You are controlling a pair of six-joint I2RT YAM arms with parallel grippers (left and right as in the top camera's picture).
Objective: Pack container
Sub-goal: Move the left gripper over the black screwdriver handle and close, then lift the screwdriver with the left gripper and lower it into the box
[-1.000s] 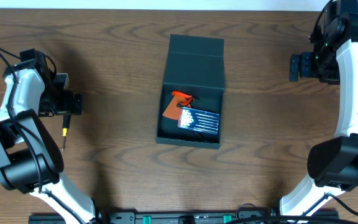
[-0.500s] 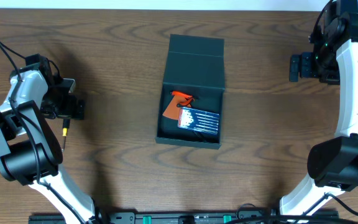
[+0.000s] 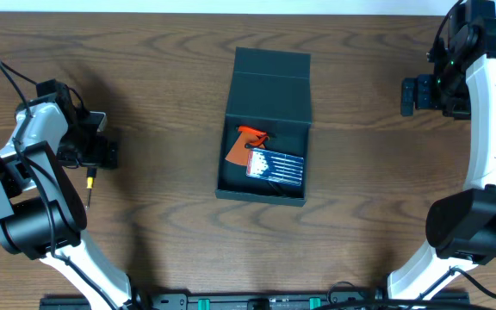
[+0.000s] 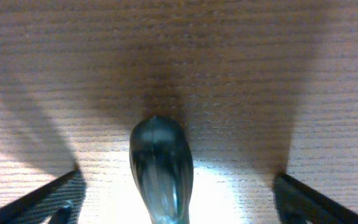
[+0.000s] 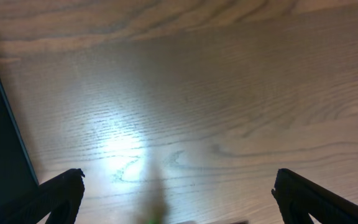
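Screwdriver (image 4: 161, 165) on table (image 3: 170, 241): left pincer (image 4: 176, 186) wide open, empty, straddling handle; centre, lower, pinch mid-handle. Right pincer (image 3: 410, 93) open, empty. Dest.: container (image 3: 268, 67).

The left arm (image 3: 34, 151) is folded near the left edge of the worktop (image 3: 162, 232); the left hand (image 3: 103, 153) points downward, fingers spread wide. The right arm (image 3: 492, 112) reaches toward the far right corner; the right hand (image 3: 413, 93) points downward, fingers equally wide apart.
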